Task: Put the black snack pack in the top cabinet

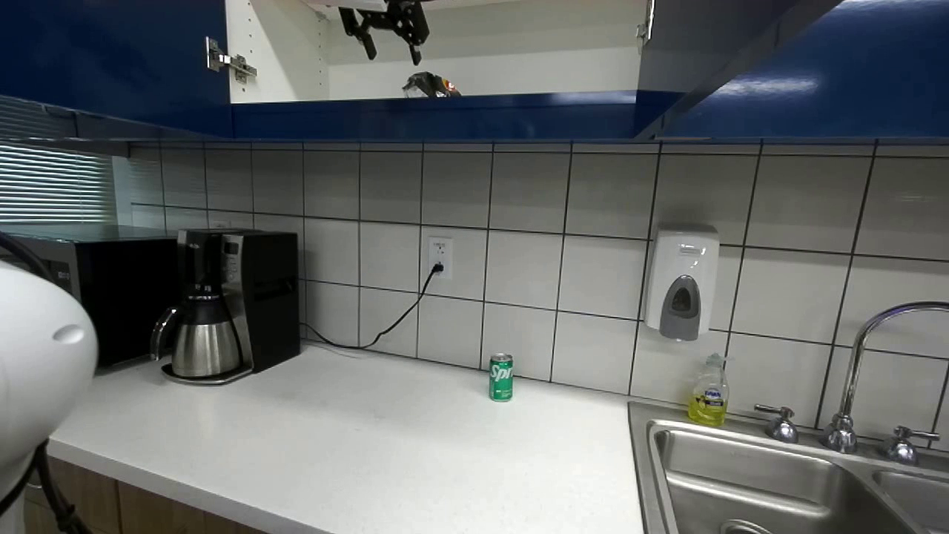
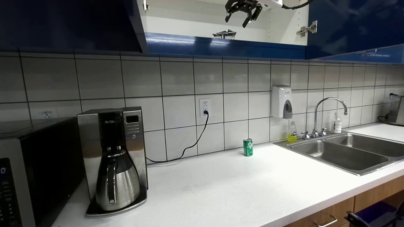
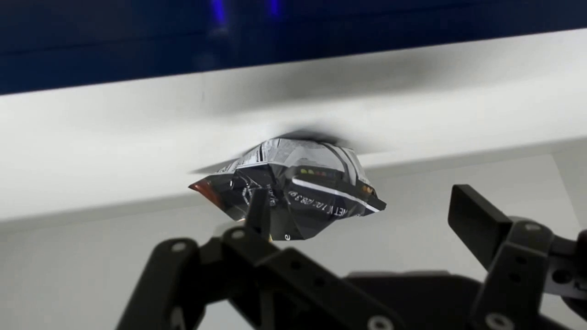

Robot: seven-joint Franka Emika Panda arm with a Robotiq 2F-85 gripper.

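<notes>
The black snack pack (image 1: 428, 85) rests on the floor of the open top cabinet (image 1: 482, 115), just behind its blue front edge. It also shows there in an exterior view (image 2: 225, 34), its lower part partly hidden by that edge. The cabinet's white interior shows in both exterior views (image 2: 186, 23). My gripper (image 1: 394, 56) is inside the cabinet opening, above the pack and apart from it; it also shows in an exterior view (image 2: 236, 22). In the wrist view the gripper (image 3: 360, 204) is open with nothing between its fingers. The crinkled pack (image 3: 321, 183) lies beyond the fingers, one finger overlapping its view.
The cabinet's dark blue doors (image 1: 111, 67) stand open on both sides. Below, the white counter (image 1: 371, 445) bears a green can (image 1: 501, 377), a coffee maker (image 1: 274, 297) and a microwave (image 2: 41, 176). A soap dispenser (image 1: 682, 282) and sink (image 1: 741, 475) are at one end.
</notes>
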